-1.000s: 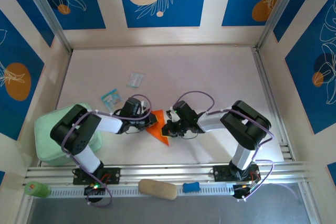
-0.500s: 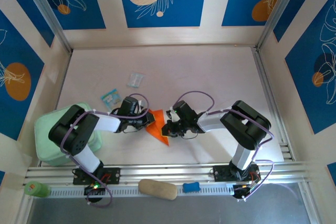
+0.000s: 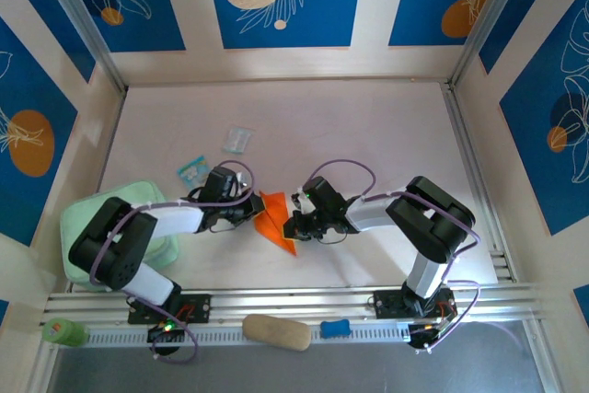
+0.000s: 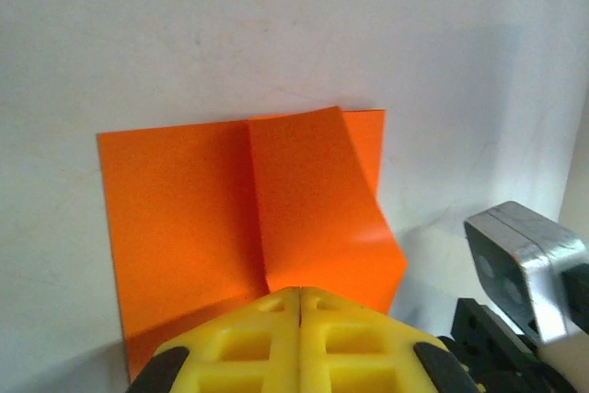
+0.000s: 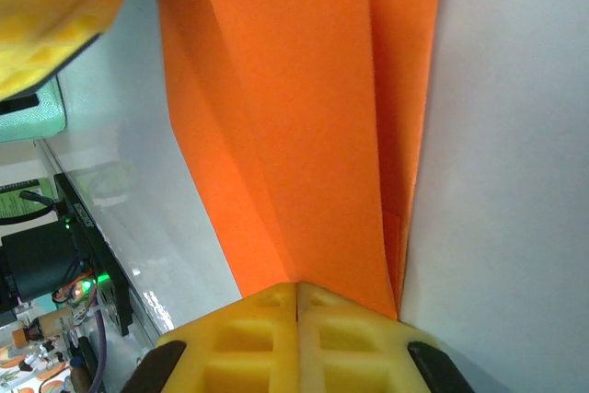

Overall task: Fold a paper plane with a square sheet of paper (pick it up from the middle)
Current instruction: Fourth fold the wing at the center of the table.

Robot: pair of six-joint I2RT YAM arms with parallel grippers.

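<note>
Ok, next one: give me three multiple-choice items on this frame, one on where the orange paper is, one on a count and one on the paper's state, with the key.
1. Where on the table does the orange paper lie?
A. between the tips of the left gripper and the right gripper
B. in the far left corner
C. in the far right corner

2. How many small packets lie beyond the left gripper?
A. one
B. two
C. four

3. What state is the orange paper in?
A. flat and unfolded
B. partly folded, with one flap raised
C. crumpled into a ball

Key:
1 A: the top view shows it mid-table, with a shut gripper at each side.
2 B: the blue-and-white packet and the clear wrapper.
3 B: the left wrist view shows a crease and a flap standing off the sheet.
</note>
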